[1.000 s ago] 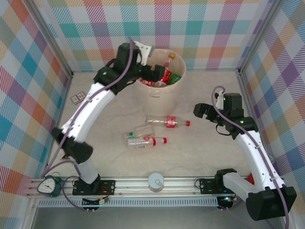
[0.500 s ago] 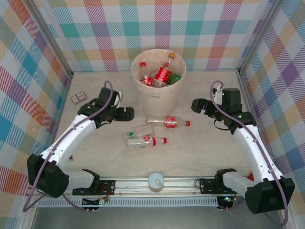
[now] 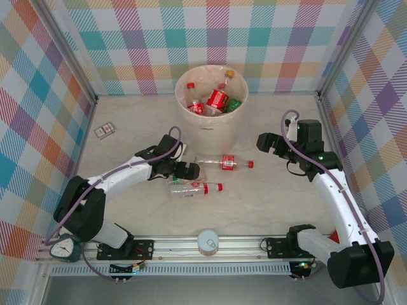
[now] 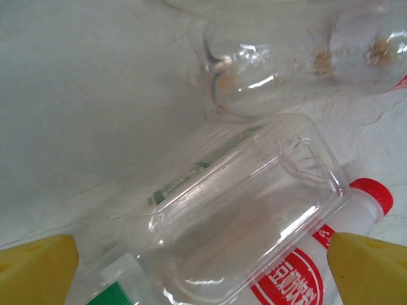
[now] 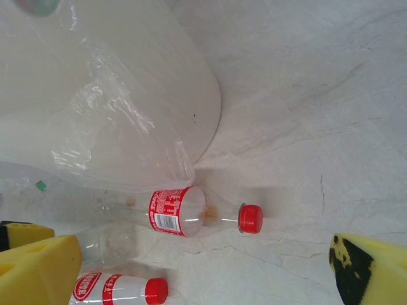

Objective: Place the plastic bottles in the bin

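Left pincer (image 3: 189, 170), apart, has swung from bin (image 3: 210, 130) to the clear bottle (image 4: 235, 216), probably next; right pincer (image 3: 268, 145) waits apart.

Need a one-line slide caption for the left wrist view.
Open yellow fingers flank a clear plastic bottle lying on the pale marbled table.

The bottles (image 4: 241, 216) lying here are clear, glossy plastic, thin and dented, with shiny printed labels. The bin (image 3: 210, 130) is smooth cream plastic, lined with a crinkly transparent film (image 5: 127, 143). The surface (image 3: 267, 203) looks like pale veined stone, matt. The walls (image 3: 254, 38) are checked cloth, and the rail (image 3: 245, 244) is ribbed metal.
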`<act>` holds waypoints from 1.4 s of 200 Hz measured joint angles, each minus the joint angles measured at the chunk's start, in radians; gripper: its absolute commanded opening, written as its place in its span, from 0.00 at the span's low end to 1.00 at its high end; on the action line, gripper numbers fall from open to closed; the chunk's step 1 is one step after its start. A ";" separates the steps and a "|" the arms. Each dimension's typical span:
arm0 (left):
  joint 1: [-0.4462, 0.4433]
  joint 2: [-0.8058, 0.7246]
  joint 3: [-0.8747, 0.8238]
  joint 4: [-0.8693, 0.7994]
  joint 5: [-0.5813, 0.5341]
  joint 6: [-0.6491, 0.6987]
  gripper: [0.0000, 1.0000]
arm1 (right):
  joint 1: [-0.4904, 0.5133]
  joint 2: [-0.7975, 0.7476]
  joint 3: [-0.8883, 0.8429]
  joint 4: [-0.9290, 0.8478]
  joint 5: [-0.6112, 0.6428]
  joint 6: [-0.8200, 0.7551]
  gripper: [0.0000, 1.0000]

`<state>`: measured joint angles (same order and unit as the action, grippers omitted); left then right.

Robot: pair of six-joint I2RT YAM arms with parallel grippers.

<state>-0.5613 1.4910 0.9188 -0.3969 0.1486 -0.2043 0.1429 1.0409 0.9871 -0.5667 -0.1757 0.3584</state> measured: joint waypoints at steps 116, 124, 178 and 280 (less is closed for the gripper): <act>-0.021 0.092 0.015 0.019 -0.042 -0.002 0.99 | -0.001 0.000 0.000 -0.002 0.008 0.000 1.00; -0.021 0.094 0.015 0.011 -0.064 -0.009 0.98 | -0.001 0.000 0.000 -0.002 0.008 0.000 1.00; 0.012 0.122 0.014 -0.046 -0.177 -0.073 0.92 | -0.001 0.000 0.000 -0.002 0.011 0.000 1.00; 0.061 0.113 0.014 -0.089 -0.221 -0.141 0.69 | -0.001 0.000 -0.002 -0.003 0.026 -0.001 0.99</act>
<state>-0.5007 1.6039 0.9325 -0.4854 -0.0723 -0.3450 0.1421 1.0405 0.9855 -0.5694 -0.1493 0.3576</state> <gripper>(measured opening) 0.694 0.995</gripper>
